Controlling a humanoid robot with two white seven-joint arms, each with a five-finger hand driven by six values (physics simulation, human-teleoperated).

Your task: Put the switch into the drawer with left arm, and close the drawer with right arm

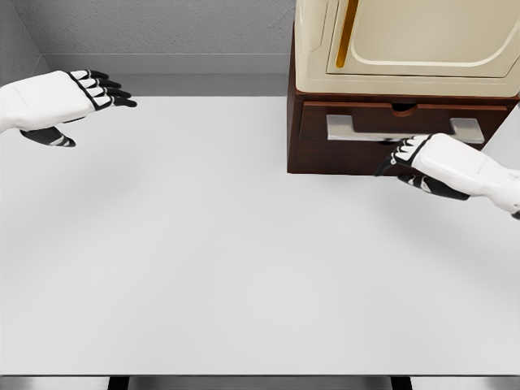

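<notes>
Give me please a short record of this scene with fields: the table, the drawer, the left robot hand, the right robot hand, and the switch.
table: white table, seen from above
drawer: dark wooden drawer with a silver handle, under a cream appliance; looks closed or nearly closed
left robot hand: left robot hand above the table at far left, fingers extended, holds nothing
right robot hand: right robot hand at the drawer front, below the handle, fingers pointing toward it
switch: not visible

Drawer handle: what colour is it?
Silver-grey metal, on the dark reddish-brown drawer front. The handle shows best in the head view, partly hidden by the right hand.
</notes>
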